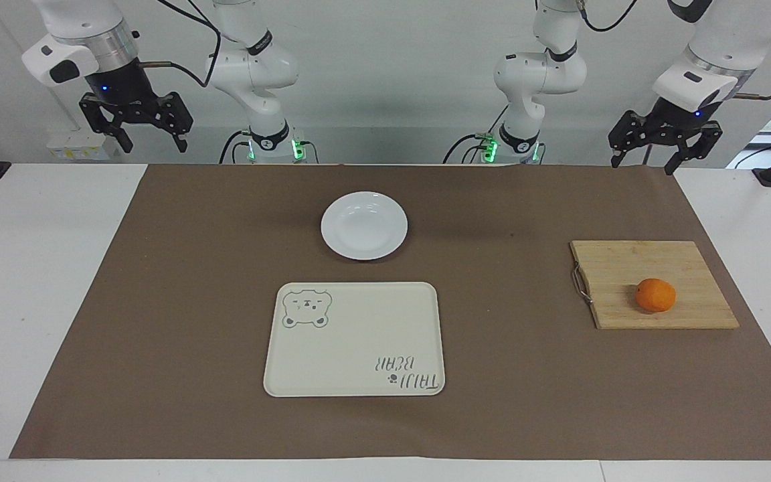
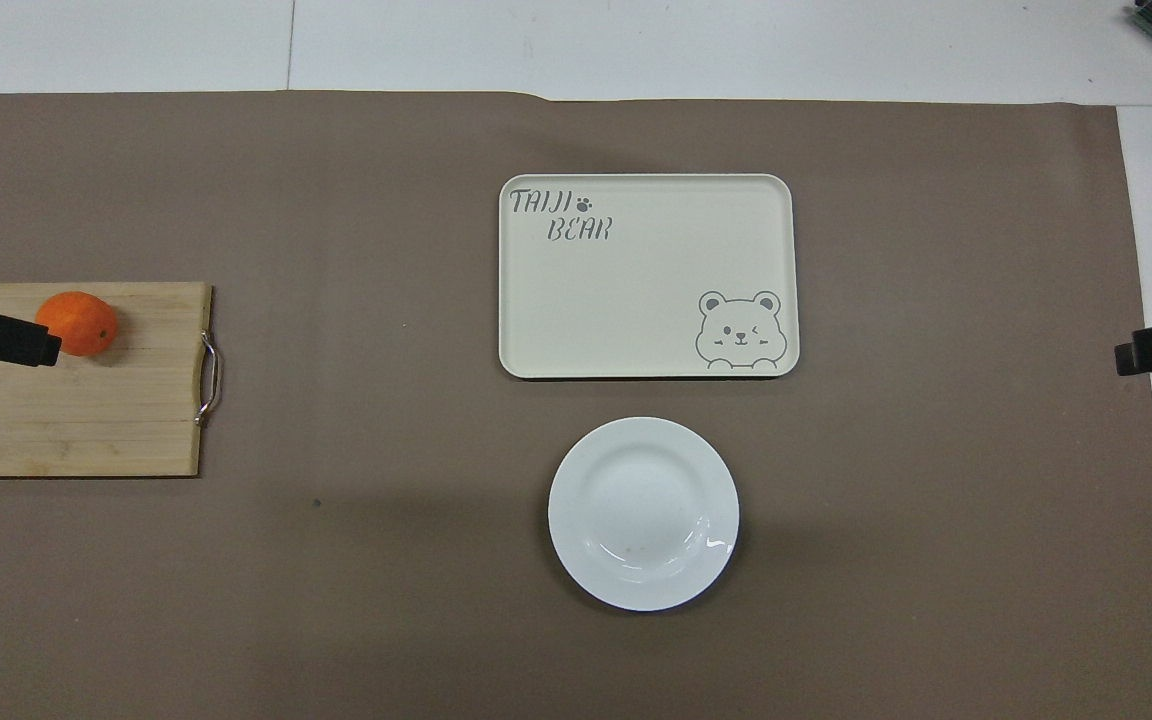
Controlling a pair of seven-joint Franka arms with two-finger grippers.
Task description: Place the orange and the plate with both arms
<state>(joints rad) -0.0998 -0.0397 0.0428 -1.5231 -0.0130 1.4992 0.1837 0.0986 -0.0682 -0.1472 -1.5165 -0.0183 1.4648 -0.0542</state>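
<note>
Both claws released, raised at table corners: left claw [image 1: 646,163], right claw [image 1: 152,143]. Orange [image 1: 655,295] sits on cutting board [image 1: 626,268]; plate [image 1: 364,225] lies clear of tray [image 1: 355,339] edge.

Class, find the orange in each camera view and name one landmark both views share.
Facing view: the orange sits at the picture's right, on the wooden cutting board.
Overhead view: the orange sits at the picture's left edge, on that board.
Shared landmark: the board's metal handle.
</note>
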